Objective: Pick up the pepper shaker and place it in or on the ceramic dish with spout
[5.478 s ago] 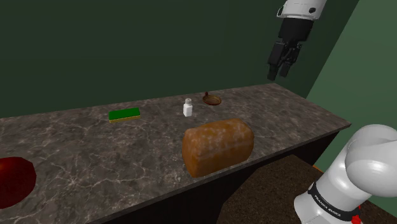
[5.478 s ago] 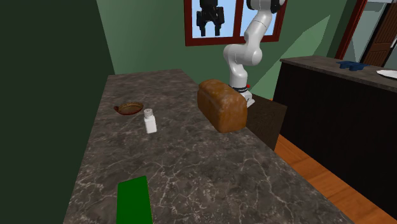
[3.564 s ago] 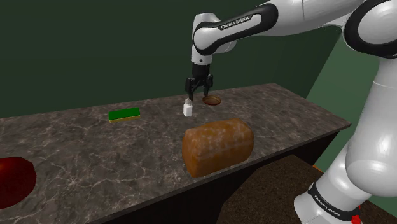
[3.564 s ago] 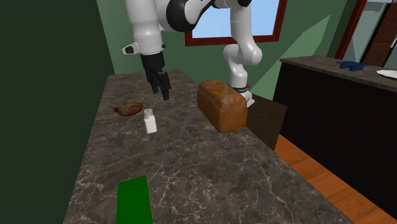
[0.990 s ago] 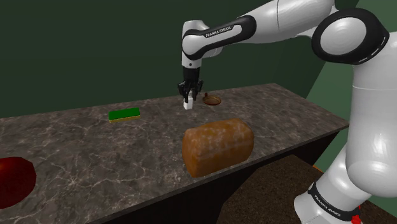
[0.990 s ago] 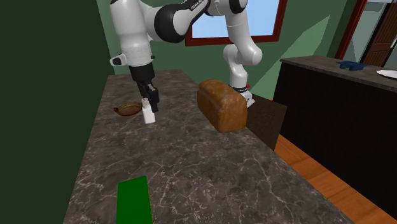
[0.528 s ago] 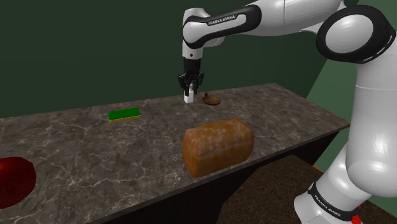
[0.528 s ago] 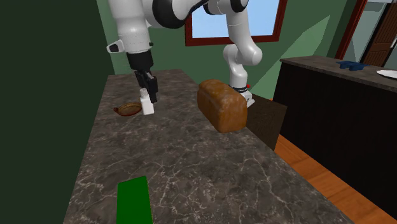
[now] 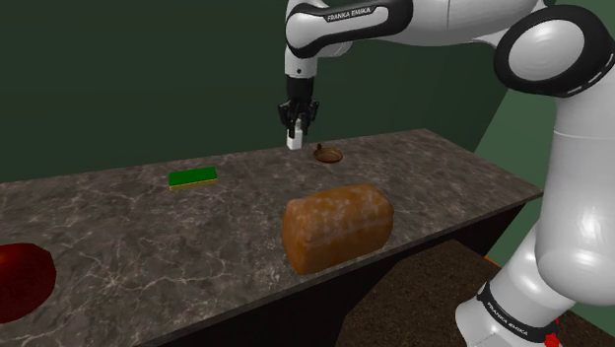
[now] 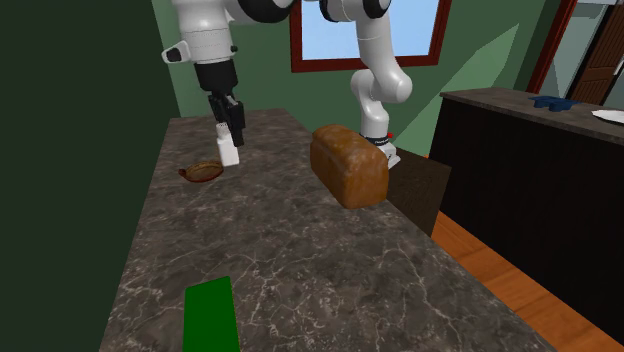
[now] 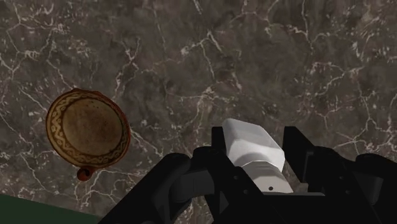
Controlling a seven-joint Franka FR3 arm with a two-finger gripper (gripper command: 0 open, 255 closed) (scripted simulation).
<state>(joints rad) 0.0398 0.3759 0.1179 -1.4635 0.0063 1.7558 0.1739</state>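
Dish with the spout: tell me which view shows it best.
The wrist view: it looks down into the brown dish, showing its patterned rim and spout. The shoulder and second exterior views show it small and nearly edge-on.

Dark marbled countertop — four things lying on it.
A brown loaf sits near the front edge; a small patterned brown dish and a green sponge lie nearer the wall — a dark red round object at the shoulder view's left.
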